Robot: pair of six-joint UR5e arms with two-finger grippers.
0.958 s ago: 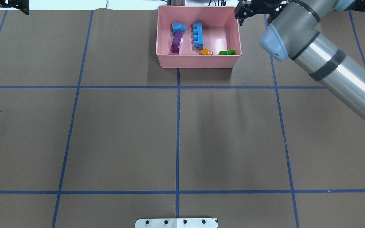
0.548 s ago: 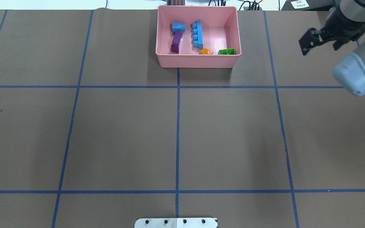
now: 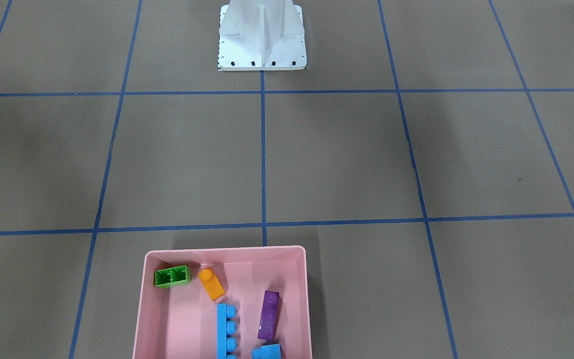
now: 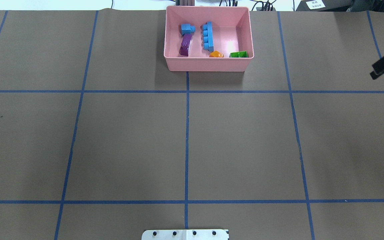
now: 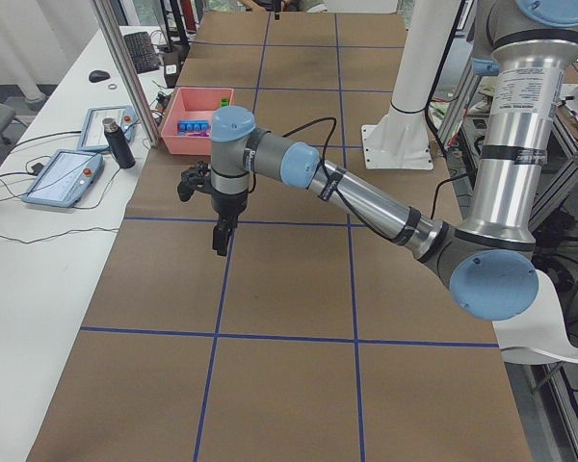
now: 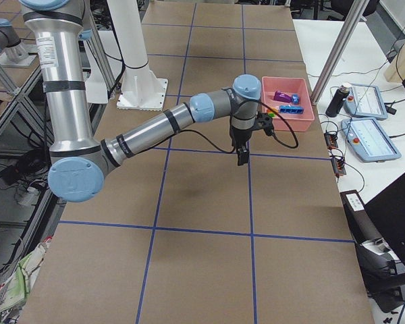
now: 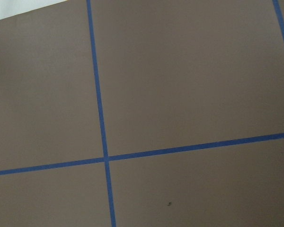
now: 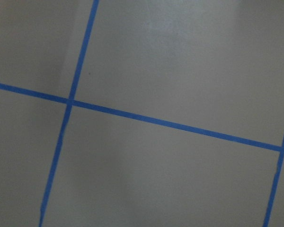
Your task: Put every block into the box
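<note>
The pink box [image 4: 208, 64] stands at the table's far middle, also seen in the front view [image 3: 227, 249]. In it lie the short blue block [image 4: 187, 28], long blue block [image 4: 208, 36], purple block [image 4: 185, 45], orange block [image 4: 216, 54] and green block [image 4: 239, 54]. My right gripper [image 4: 383, 68] hangs at the overhead view's right edge, far from the box, only partly seen; it is open. My left gripper [image 5: 219, 236] shows only in the exterior left view, above bare table; it is open.
The white robot base [image 4: 185, 234] is at the near middle edge. Blue tape lines cross the brown table. A black bottle [image 5: 116, 142] and tablets [image 5: 63, 176] lie on the side desk beyond the box.
My right arm has swung away from the box's right corner, out to the right edge and nearer the robot. My left gripper has left the overhead view's top left corner.
</note>
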